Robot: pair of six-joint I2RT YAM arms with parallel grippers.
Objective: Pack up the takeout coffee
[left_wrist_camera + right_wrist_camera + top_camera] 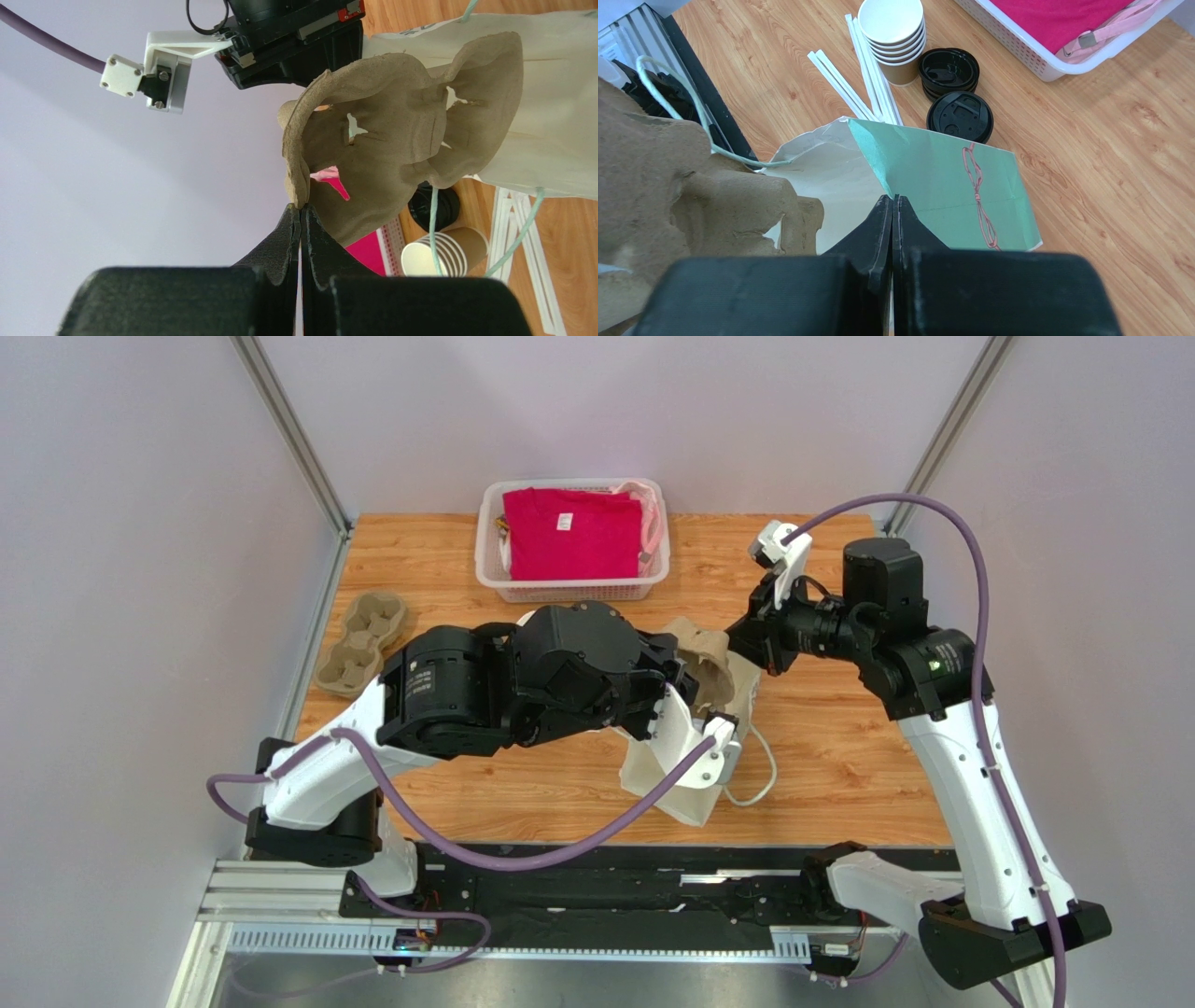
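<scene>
- Two pincers, both clamped. The left pincer (300,210) pinches the rim of a pulp carrier (393,140), and the right pincer (896,199) pinches the top edge of the paper bag (934,168).
- The carrier hangs tilted at the bag's mouth. The bag rests tilted on the surface (1123,175), its mouth open toward the carrier.
- The step in hand, as I read it, is feeding the carrier into the bag (holder first, drink after).
- The takeout coffee I cannot find: no single lidded cup shows in any view.
- The nested cups (896,31), the spare lids (952,70) and the white straws sit beyond the bag. The carrier well that faces the overhead camera looks empty (an arm may hide more).
- The next move probably calls for levelling the carrier and lowering it through the mouth while the right grip holds the paper taut.
- A carrier corner catching the rim could crumple or tip the bag.
</scene>
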